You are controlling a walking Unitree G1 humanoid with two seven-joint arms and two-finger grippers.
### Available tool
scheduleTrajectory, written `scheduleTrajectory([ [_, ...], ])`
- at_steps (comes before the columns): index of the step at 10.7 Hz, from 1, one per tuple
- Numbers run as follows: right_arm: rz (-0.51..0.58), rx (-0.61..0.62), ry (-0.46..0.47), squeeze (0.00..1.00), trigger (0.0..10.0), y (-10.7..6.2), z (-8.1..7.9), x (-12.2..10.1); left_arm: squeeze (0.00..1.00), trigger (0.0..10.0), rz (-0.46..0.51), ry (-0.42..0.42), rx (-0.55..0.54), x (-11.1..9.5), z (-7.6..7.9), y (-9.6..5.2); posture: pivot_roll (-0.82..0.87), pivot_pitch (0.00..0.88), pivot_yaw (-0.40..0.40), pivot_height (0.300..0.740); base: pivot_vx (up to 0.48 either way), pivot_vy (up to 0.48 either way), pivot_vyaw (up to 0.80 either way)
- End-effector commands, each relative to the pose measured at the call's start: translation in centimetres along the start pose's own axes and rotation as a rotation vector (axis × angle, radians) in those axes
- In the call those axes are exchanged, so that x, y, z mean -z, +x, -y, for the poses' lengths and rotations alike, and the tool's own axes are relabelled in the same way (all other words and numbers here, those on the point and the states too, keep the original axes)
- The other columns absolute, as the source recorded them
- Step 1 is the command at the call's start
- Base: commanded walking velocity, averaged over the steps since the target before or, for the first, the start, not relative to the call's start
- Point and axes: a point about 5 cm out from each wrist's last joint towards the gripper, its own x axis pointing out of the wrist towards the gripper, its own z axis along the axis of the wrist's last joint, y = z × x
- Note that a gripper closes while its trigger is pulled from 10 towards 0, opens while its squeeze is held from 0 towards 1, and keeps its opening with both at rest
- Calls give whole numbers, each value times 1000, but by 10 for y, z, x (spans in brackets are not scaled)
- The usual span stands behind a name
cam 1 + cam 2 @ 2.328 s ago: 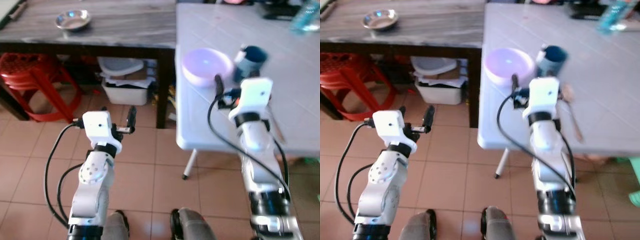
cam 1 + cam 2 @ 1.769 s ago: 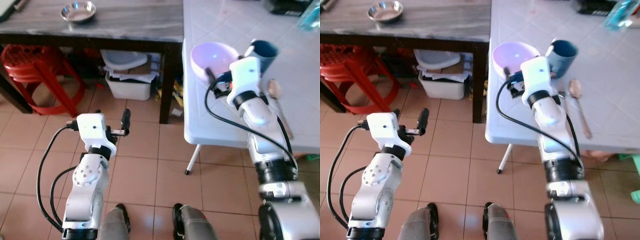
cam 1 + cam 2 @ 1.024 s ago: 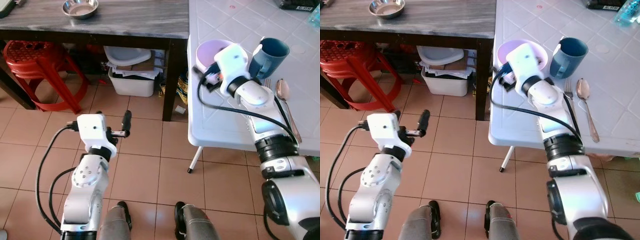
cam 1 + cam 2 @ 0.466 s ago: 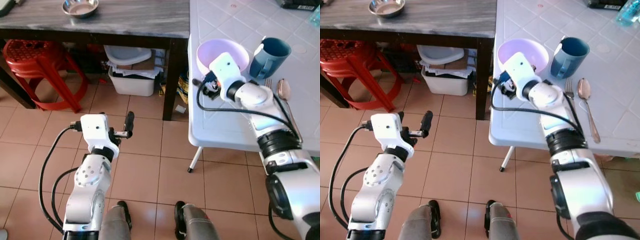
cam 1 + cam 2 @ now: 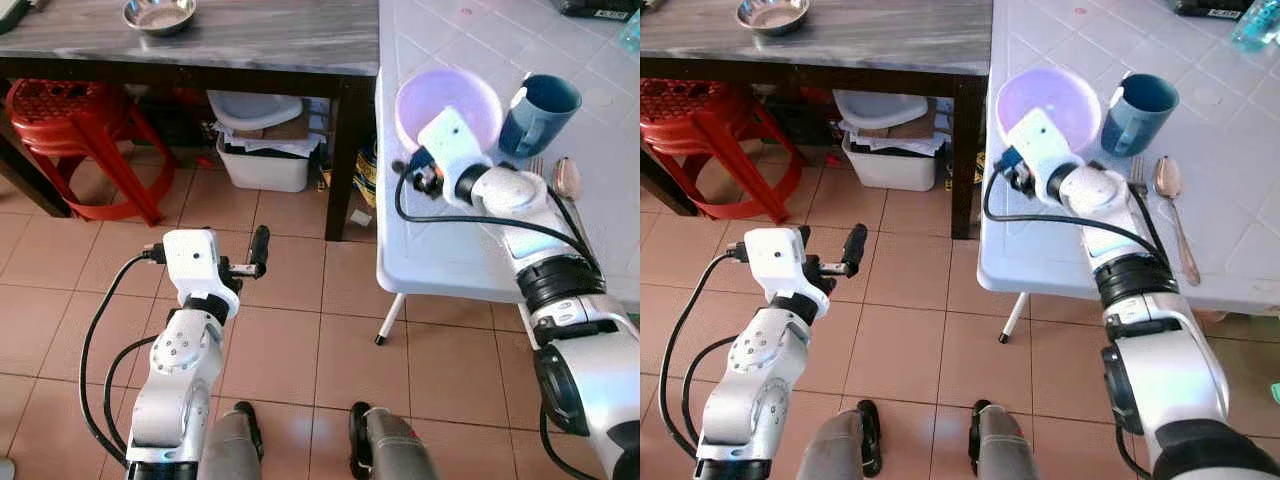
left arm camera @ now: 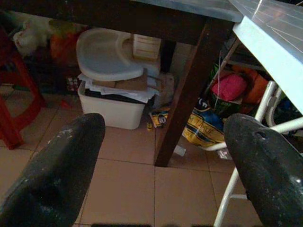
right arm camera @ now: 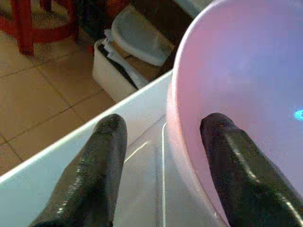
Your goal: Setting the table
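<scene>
The right gripper is seen spread wide at the near rim of the pale lilac plastic bowl, one black finger set against the bowl's wall and the other over the bare white tiled tabletop just beside it — nothing is clamped. Compared with half a second ago, the wrist has been drawn slightly back toward the table's corner, and the bowl appears tipped up on its far side, its mouth turned more toward the camera. Just beyond the gripper, past the bowl, a dark blue ceramic mug stands upright, and a metal fork and metal spoon lie side by side next to the forearm. The bowl is judged to be mid-adjustment, so its placing is probably not finished. The left gripper is held with fingers parted over the terracotta floor tiles, idle.
</scene>
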Motion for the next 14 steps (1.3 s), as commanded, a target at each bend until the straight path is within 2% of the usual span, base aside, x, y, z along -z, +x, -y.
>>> scheduleTrajectory([
  [1,-33,-15,-11,0,0,-2,4,3,0,10000,-27,-3,3,5,0,-1,-7,244,10,740,0,0,0],
  [12,-30,-55,16,0,0,-6,-12,16,0,10000,-23,-4,-4,5,0,4,-9,235,17,740,0,0,0],
  [14,19,-27,14,0,0,-7,-14,12,0,10000,3,32,-54,1,-6,5,-8,230,16,740,0,0,0],
])
